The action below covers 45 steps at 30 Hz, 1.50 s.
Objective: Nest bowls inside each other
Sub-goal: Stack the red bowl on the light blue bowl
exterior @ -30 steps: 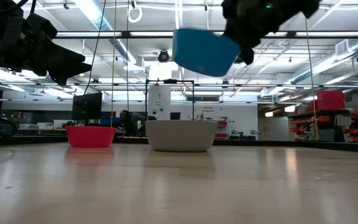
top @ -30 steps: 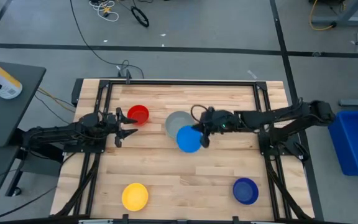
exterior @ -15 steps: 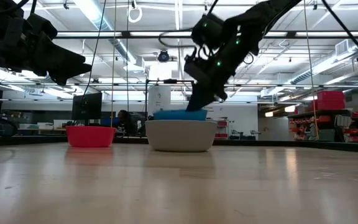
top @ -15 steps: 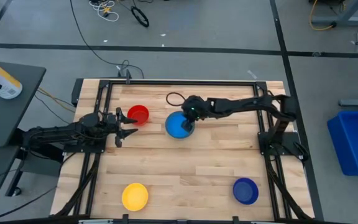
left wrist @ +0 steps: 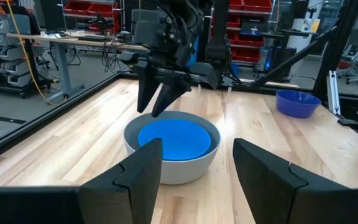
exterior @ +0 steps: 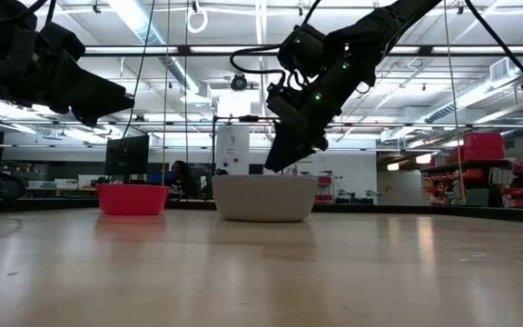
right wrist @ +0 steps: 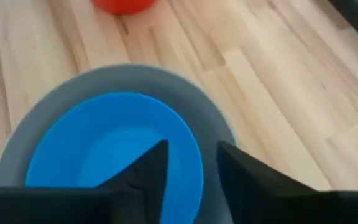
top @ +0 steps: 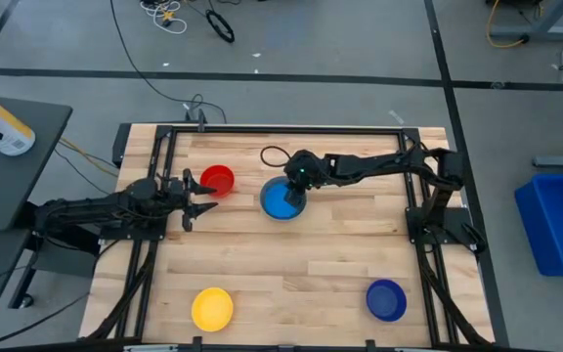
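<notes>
The light blue bowl [top: 280, 200] sits nested in the grey bowl [top: 263, 198] at the table's middle; in the low view only the grey bowl [exterior: 263, 198] shows. My right gripper [right wrist: 191, 168] is open just above their far right rim, pointing slantwise down. One finger stands over the light blue bowl [right wrist: 98, 143] and one outside its rim. The red bowl [top: 218, 180] rests on the table left of them. My left gripper [top: 203, 193] is open and level beside the red bowl.
A yellow bowl [top: 212, 308] lies near the front left, and a dark blue bowl [top: 386, 299] near the front right. Black frame rails [top: 164, 147] run along the table's sides. Bare wood lies between the front bowls.
My right gripper has carried the light blue bowl down and toward the table's left, tipping further downward. It has set the bowl into the grey bowl, then opened and let go. The light blue bowl has sunk below the grey rim in the low view.
</notes>
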{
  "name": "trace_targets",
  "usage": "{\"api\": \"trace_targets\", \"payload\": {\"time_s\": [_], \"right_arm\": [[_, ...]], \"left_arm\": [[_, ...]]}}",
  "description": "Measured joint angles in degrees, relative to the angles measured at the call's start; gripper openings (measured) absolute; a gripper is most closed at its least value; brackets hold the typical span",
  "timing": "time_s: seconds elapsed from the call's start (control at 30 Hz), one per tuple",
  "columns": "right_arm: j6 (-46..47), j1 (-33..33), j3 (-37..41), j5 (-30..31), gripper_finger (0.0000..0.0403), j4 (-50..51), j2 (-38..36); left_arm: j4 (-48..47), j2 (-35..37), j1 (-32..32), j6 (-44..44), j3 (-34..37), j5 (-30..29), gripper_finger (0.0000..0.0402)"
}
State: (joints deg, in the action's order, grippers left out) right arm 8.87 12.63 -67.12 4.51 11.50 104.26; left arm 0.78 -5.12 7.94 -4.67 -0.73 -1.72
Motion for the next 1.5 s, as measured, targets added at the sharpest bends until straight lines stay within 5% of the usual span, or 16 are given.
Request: {"api": "trace_targets", "payload": {"time_s": [0.17,0.4,1.2,1.33,1.5], "right_arm": [[-1.6,0.0,-4.3,-0.2,0.0203,-0.2,-0.1],[-3.3,-0.1,-10.2,-3.3,0.0192,0.5,-0.1],[-4.5,-7.0,-12.9,-1.3,0.0198,12.9,-0.2],[-4.6,-8.3,-12.9,0.0,0.0197,13.1,-0.2],[-4.9,-9.8,-12.9,0.0,0.0185,13.1,-0.3]], "left_arm": [[0.5,-2.8,0.0,0.6,0.0,-4.0,0.0206],[1.6,-11.3,0.0,-3.3,0.0,-10.6,0.0203],[1.2,-62.3,0.0,-15.0,-15.1,-17.1,0.0181],[1.2,-68.1,0.0,-14.6,-17.4,-18.6,0.014],[2.6,-71.0,-0.3,-11.5,-19.2,-19.0,0.002]]}}
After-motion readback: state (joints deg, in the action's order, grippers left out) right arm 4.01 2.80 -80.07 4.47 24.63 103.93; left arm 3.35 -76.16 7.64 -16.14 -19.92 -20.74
